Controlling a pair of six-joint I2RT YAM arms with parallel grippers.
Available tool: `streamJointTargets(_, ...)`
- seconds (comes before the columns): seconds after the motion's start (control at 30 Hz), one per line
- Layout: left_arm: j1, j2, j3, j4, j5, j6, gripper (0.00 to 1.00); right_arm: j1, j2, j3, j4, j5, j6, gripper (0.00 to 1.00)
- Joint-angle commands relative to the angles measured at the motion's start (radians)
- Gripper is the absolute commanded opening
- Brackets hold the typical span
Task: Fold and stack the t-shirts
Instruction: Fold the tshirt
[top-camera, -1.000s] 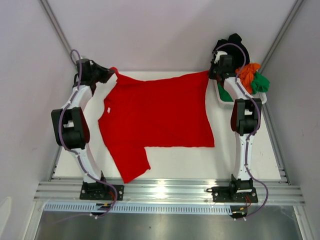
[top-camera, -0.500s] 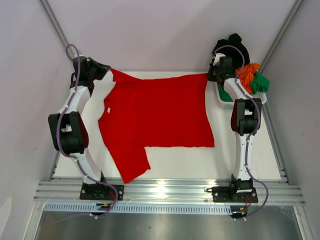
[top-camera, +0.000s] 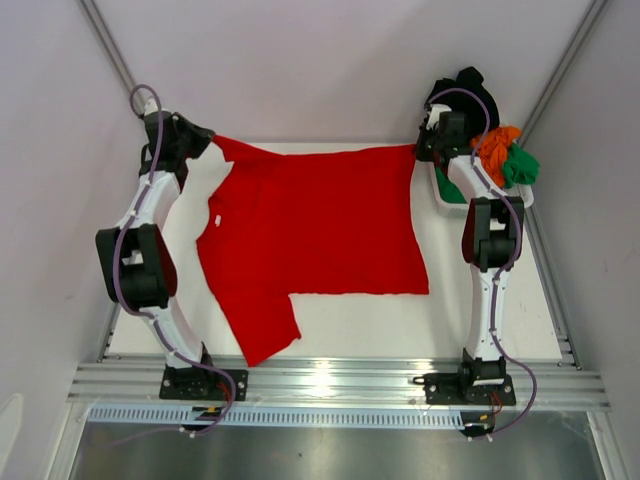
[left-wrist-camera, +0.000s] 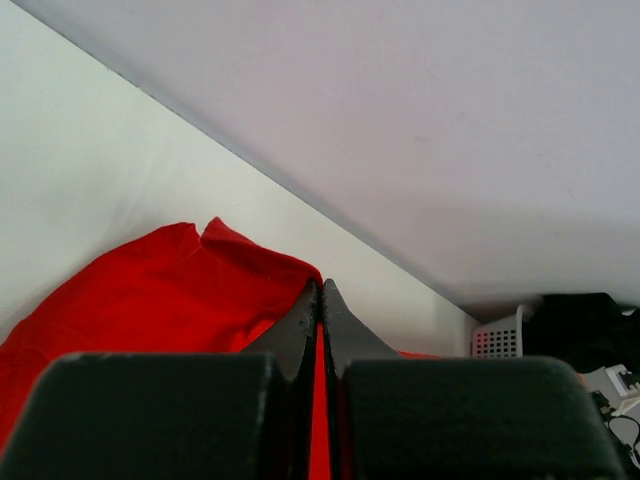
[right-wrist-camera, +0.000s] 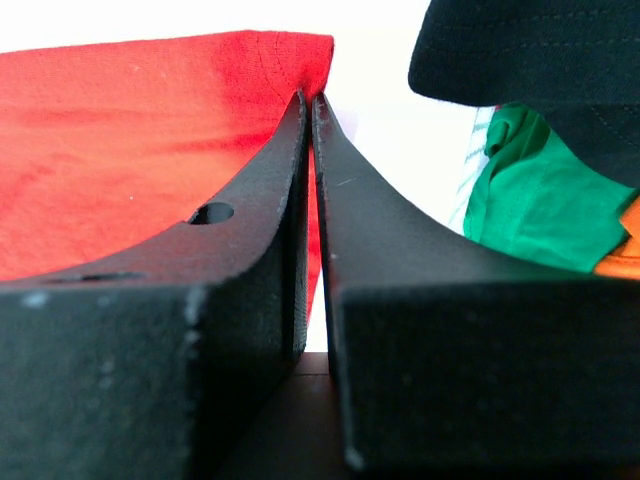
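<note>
Heaped basket (top-camera: 450, 209) just beside right hand (top-camera: 418, 150)

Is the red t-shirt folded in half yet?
No, the red t-shirt lies spread open on the table, with one sleeve sticking out toward the near edge.

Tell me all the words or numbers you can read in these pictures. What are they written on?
No words, numbers, brands or signs can be read in any of the views.
The small white tag on the red t-shirt: too small to read, if it has any print at all.
</note>
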Motion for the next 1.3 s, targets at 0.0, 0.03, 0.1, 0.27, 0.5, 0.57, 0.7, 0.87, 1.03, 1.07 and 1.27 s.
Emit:
streamJointTargets(0.0,0.003,-0.053,0.051,0.032,-0.033,0.032,0.01,0.0,-0.077,0.009,0.025,0.033,-0.028,0.0)
streamJointTargets(0.03,0.001,-0.048,0.052,0.032,-0.029,0.03,0.01,0.0,-0.075,0.009,0.028,0.035,-0.03,0.0)
streamJointTargets(0.1,0.001,-0.041,0.057,0.033,-0.029,0.018,0.01,0.001,-0.077,0.014,0.029,0.039,-0.027,0.0)
streamJointTargets(0.27,0.001,-0.041,0.045,0.046,-0.024,0.021,0.01,0.006,-0.077,0.017,0.032,0.049,-0.027,0.0)
streamJointTargets(0.5,0.001,-0.065,0.031,0.055,-0.035,0.05,0.01,0.017,-0.072,0.025,0.028,0.056,-0.034,0.0)
streamJointTargets(0.57,0.001,-0.067,0.029,0.061,-0.035,0.05,0.01,0.018,-0.071,0.034,0.028,0.059,-0.036,0.0)
streamJointTargets(0.7,0.0,-0.073,0.023,0.064,-0.032,0.047,0.01,0.023,-0.069,0.049,0.032,0.062,-0.03,0.0)
streamJointTargets(0.87,0.001,-0.099,-0.001,0.087,-0.036,0.055,0.01,0.026,-0.069,0.046,0.029,0.073,-0.031,0.0)
streamJointTargets(1.03,0.001,-0.113,-0.023,0.107,-0.03,0.062,0.01,0.026,-0.075,0.04,0.031,0.07,-0.033,0.0)
streamJointTargets(1.07,0.001,-0.114,-0.03,0.11,-0.032,0.059,0.0,0.024,-0.078,0.038,0.032,0.069,-0.034,0.0)
streamJointTargets(1.27,0.003,-0.125,-0.061,0.119,-0.029,0.053,0.01,0.023,-0.092,0.02,0.052,0.07,-0.031,0.0)
